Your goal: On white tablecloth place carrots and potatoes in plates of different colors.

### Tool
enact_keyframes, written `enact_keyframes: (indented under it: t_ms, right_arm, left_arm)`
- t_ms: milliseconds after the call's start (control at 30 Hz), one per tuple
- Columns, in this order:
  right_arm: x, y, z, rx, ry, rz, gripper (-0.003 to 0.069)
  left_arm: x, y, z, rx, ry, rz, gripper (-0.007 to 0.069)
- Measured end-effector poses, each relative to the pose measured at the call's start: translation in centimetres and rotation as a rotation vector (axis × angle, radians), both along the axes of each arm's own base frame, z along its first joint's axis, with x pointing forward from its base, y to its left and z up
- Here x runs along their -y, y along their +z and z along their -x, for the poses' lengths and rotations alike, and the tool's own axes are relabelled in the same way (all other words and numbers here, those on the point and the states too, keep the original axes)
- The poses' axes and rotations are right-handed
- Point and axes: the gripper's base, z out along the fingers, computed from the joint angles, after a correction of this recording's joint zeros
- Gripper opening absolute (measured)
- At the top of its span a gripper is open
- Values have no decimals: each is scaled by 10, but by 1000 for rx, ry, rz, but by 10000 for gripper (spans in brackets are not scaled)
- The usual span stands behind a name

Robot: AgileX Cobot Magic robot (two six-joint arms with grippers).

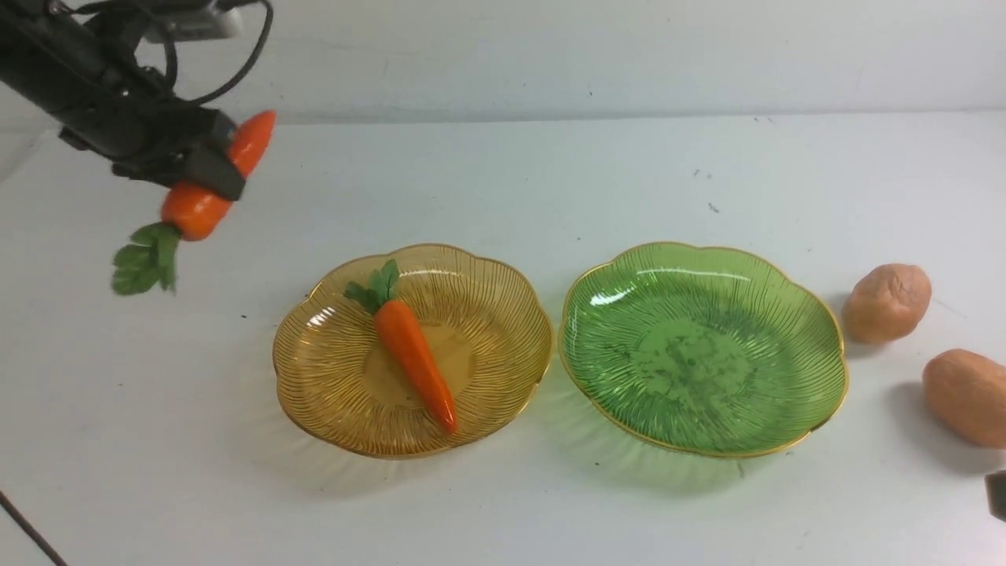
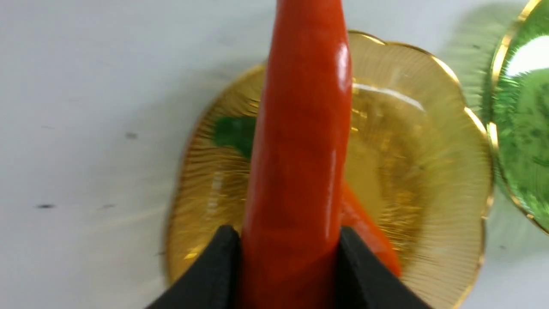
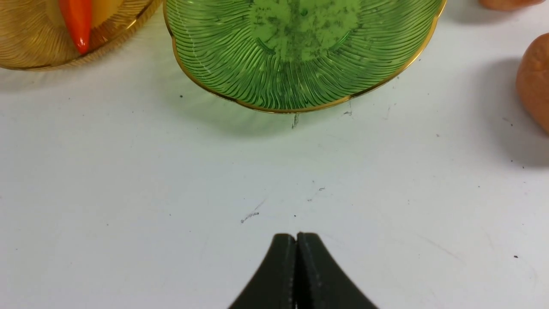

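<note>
Front view: one carrot (image 1: pixel 195 211) is gripped by the left tool (image 1: pixel 208 169) in the air left of the amber plate (image 1: pixel 487 314), where the other carrot (image 1: pixel 413 358) is already placed, so it should next be carried over that plate and released, while the right tool (image 3: pixel 296 240) is seen closed and empty in the right wrist view.

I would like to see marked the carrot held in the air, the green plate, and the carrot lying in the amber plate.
held carrot (image 1: pixel 195 211): front view, on its thick orange end near the leaves.
green plate (image 1: pixel 754 409): front view, on its bare ribbed wall.
lying carrot (image 1: pixel 415 360): front view, on the middle of its orange body.
</note>
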Motion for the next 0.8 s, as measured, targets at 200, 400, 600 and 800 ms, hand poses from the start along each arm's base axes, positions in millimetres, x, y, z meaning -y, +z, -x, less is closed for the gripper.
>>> enact_keyframes:
  t_ms: [200,400,600,800]
  right_arm:
    - [0,0,0,0,0,0,-15]
    - [0,0,0,1,0,0,-15]
    - [0,0,0,1,0,0,-15]
    - [6,6,-3,11,-55,40,-11]
  left_arm:
    - [35,-42,-5,-109,-89,-39,251]
    - [49,-54,-4,-163,-78,-93,378]
    - [52,-54,-3,-170,-68,-93,524]
    - [49,-42,0,-166,-9,-107,564]
